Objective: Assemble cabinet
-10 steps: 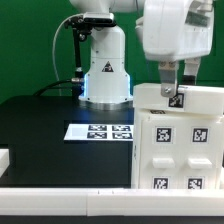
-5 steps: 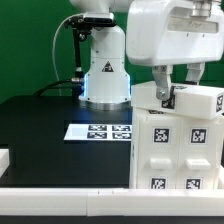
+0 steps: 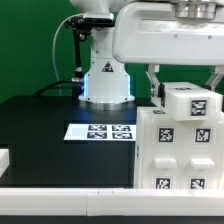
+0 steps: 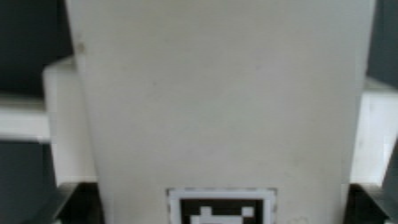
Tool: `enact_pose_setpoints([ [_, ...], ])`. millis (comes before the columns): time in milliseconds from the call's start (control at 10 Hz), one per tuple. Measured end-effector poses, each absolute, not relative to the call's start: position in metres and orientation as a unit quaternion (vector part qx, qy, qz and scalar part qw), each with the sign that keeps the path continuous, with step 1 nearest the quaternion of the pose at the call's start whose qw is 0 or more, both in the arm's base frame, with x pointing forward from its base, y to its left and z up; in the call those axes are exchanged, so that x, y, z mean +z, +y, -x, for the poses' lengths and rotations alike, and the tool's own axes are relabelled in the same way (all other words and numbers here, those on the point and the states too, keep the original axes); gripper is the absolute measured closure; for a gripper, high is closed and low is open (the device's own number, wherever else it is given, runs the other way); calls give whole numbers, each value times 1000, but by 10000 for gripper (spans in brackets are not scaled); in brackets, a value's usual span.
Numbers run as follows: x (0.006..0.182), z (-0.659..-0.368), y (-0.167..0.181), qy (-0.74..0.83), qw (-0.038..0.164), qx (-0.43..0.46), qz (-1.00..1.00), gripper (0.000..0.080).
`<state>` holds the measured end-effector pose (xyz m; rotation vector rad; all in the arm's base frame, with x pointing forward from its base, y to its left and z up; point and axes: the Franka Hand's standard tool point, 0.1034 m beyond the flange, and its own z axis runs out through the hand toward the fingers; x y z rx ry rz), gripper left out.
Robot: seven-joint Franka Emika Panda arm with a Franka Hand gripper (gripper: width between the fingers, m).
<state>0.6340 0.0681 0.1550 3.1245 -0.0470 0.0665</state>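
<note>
The cabinet [image 3: 178, 150] is a tall white box with several black-and-white tags, standing at the exterior view's right near the front edge. My gripper [image 3: 186, 92] hangs right above it. Its fingers [image 3: 153, 86] straddle a white tagged panel [image 3: 192, 103] that sits at the cabinet's top. The gripper is shut on this panel. In the wrist view the panel [image 4: 214, 100] fills most of the picture, with a tag at one end, and the gripper [image 4: 222, 205] holds it from both sides. Whether the panel rests on the cabinet I cannot tell.
The marker board [image 3: 100, 132] lies on the black table [image 3: 40, 135] left of the cabinet. The robot base [image 3: 105, 70] stands behind it. A white rail [image 3: 60, 203] runs along the front edge, with a white block [image 3: 4, 158] at the left.
The gripper has turned in place. The white tagged panel now shows turned between the fingers at the cabinet's top.
</note>
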Motion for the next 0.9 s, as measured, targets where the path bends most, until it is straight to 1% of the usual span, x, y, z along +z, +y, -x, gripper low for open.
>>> enact_pose_setpoints([
  [100, 155, -635, 68, -100, 1, 23, -995, 246],
  [500, 156, -637, 68, -220, -4, 27, -975, 246],
  [700, 155, -634, 72, -365, -6, 22, -931, 246],
  [800, 154, -632, 76, -462, -11, 18, -887, 246],
  [900, 156, -636, 76, -495, -21, 22, -868, 246],
])
